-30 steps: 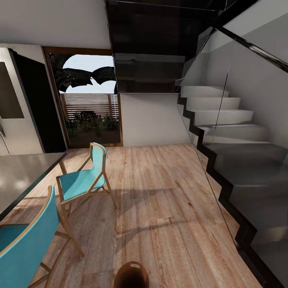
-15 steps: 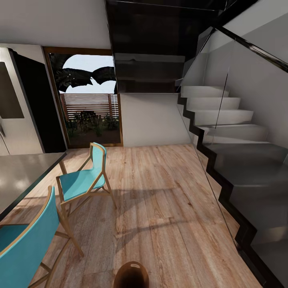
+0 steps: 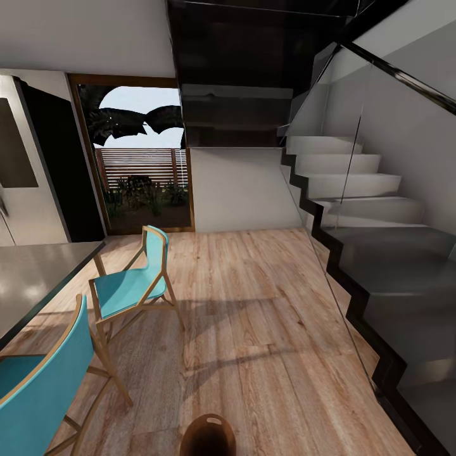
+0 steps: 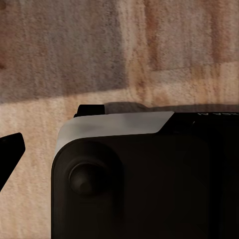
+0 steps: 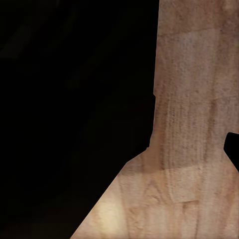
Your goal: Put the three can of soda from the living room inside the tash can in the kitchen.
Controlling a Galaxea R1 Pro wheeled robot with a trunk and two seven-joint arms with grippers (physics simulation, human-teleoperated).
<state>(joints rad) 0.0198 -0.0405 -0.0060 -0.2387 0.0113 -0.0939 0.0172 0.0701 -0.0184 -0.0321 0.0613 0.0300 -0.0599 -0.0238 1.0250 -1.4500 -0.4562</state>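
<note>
Head view: a light wood floor is seen running from the near edge to a far white wall. At the near edge, centre, the top of the bin is seen: brown, round, dark inside, with a slot handle cut-out near its far rim; it is cut off by the lower frame edge. No cans are seen beside it, and whether anything lies inside cannot be told. At near left a grey counter is shown, with two turquoise chairs on wooden frames beside it: one chair at its far corner, the other chair nearer and cut off by the frame. At far left a stainless fridge stands against the wall, with a wood-framed glass door to its right, through which plants and a slatted fence are seen. At right a staircase with dark-edged steps rises behind a glass balustrade.

Left wrist view: a dark housing with a pale grey upper band is shown above shaded and lit floor planks. A dark tip enters at one edge. The state of the left jaws cannot be told.

Right wrist view: a black mass is shown against floor planks. The state of the right jaws cannot be told.
</note>
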